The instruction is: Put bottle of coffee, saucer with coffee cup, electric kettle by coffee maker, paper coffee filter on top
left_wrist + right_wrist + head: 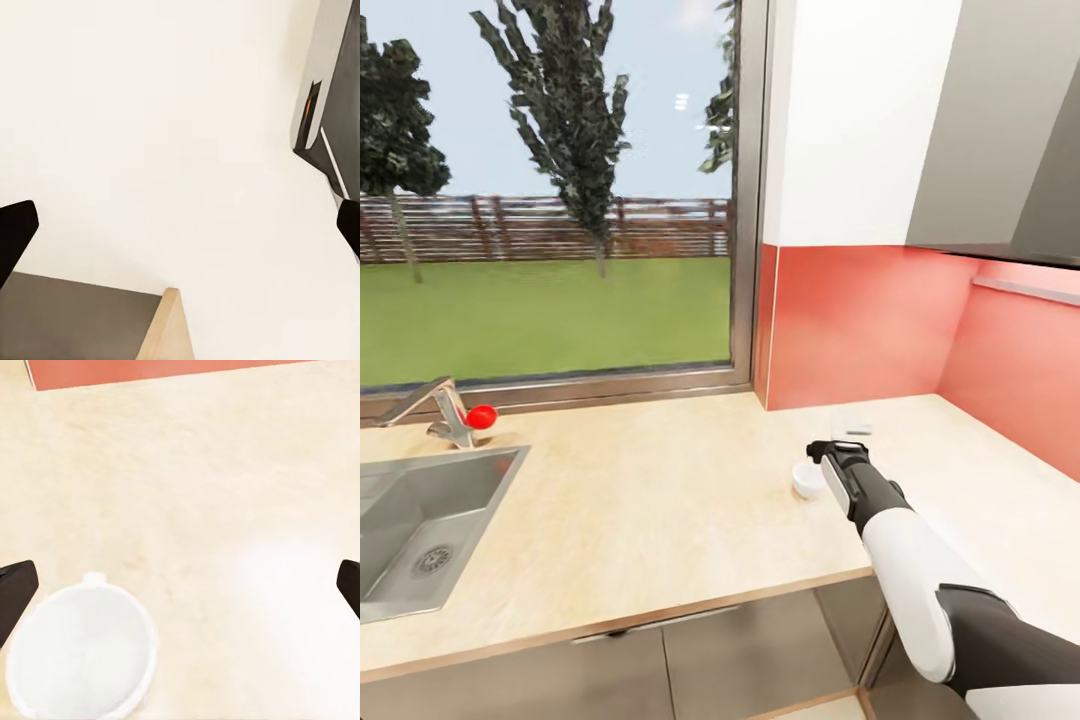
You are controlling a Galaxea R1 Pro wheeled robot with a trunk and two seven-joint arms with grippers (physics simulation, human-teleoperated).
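Observation:
A small white coffee cup (806, 481) (79, 654) stands upright on the light wood-grain countertop (660, 500), near the pink corner wall. My right gripper (826, 450) (180, 589) hovers open just above and beside the cup, holding nothing. A faint pale patch (285, 577) lies on the counter next to the cup; I cannot tell whether it is the saucer. My left gripper (180, 225) is open and empty, facing a plain white surface. The coffee maker, bottle of coffee, paper coffee filter and electric kettle are out of view.
An inset grey sink (420, 530) with a faucet and red knob (481, 416) sits at the left under a large window. White and grey wall cabinets (920, 120) hang over the pink-walled corner. Grey cabinet fronts (690, 650) run below the counter edge.

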